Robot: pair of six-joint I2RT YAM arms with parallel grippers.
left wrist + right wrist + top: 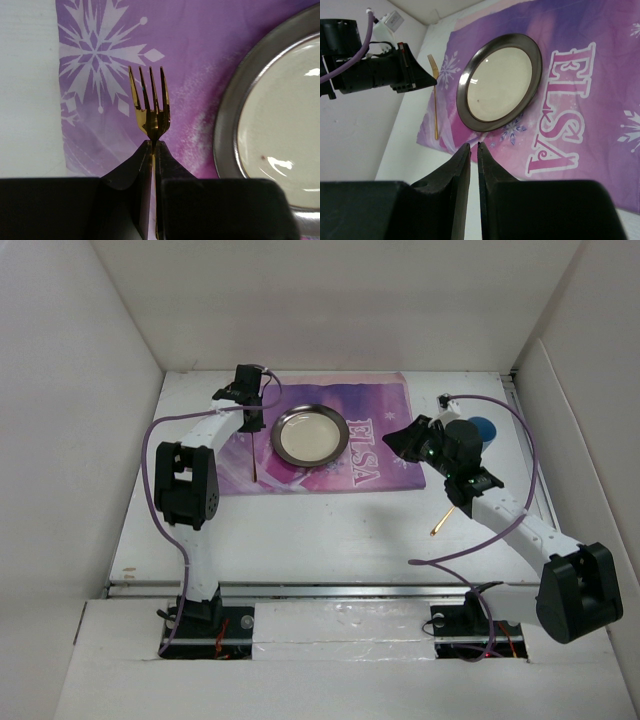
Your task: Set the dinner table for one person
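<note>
A gold fork [150, 105] is held above the purple ELSA mat [385, 410], left of the steel-rimmed plate [309, 436]. My left gripper [152, 144] is shut on the fork's neck, tines past the fingertips and the handle running back between the fingers. In the top view the left gripper [252, 415] sits over the fork [257, 458]. My right gripper [474, 145] is shut and empty, hovering near the mat's right edge right of the plate [500, 80]; it shows in the top view [400, 440]. The white dinner table [330, 530] carries everything.
A second gold utensil [444, 519] lies on the bare table by the right arm. A blue round object [483, 427] sits behind the right wrist. White walls enclose the table on three sides. The right wrist view shows the fork [435, 110] and the left gripper [431, 80].
</note>
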